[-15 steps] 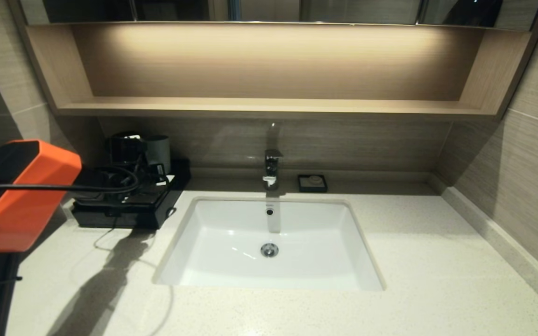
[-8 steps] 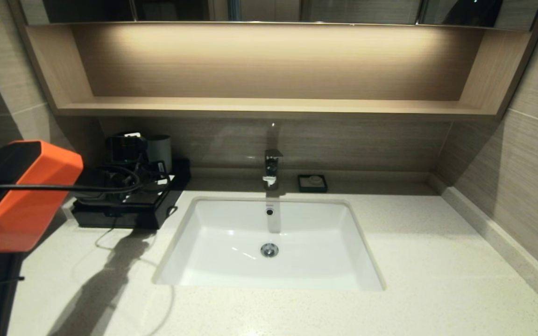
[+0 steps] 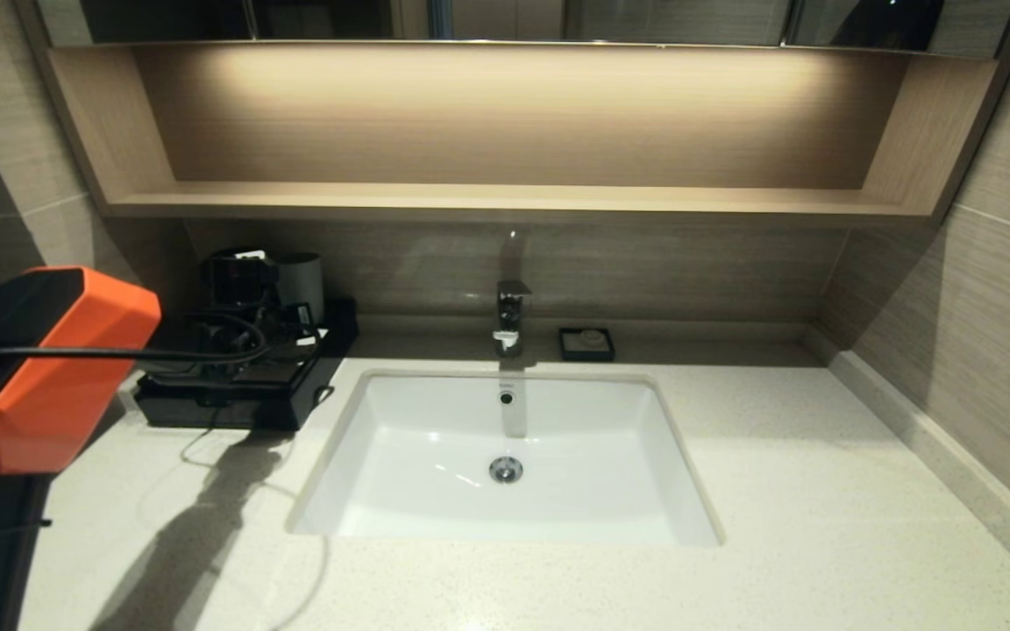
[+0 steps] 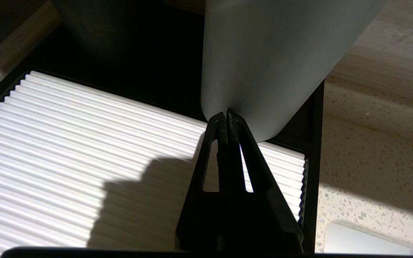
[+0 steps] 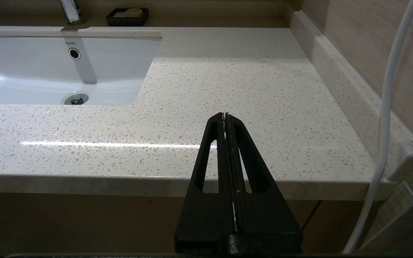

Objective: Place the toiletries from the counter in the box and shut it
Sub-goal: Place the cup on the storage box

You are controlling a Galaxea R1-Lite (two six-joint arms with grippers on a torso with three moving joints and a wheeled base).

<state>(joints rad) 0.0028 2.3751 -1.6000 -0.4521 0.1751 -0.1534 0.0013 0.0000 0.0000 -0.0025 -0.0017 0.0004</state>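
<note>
Writing: "TOTO" on sink [image 5: 71, 43] | left gripper [image 4: 226, 116]: fingers pressed together, empty, above box [image 4: 84, 143], by cup [image 4: 271, 64] | right gripper [image 5: 225, 118]: fingers together, empty, before surface [image 5: 228, 82]

My box [image 3: 233, 399] — low, black, with a ribbed white top panel [image 4: 84, 143] — lies shut and flat at the counter's [image 3: 821, 491] far-left corner, left of the sink, against the back wall.

box [image 3: 233, 394] on counter [image 3: 821, 491] left of sink [image 3: 435, 438], cup [image 3: 299, 285] on back part of box, soap dish [image 3: 586, 343] right of faucet [image 3: 511, 317]
</note>
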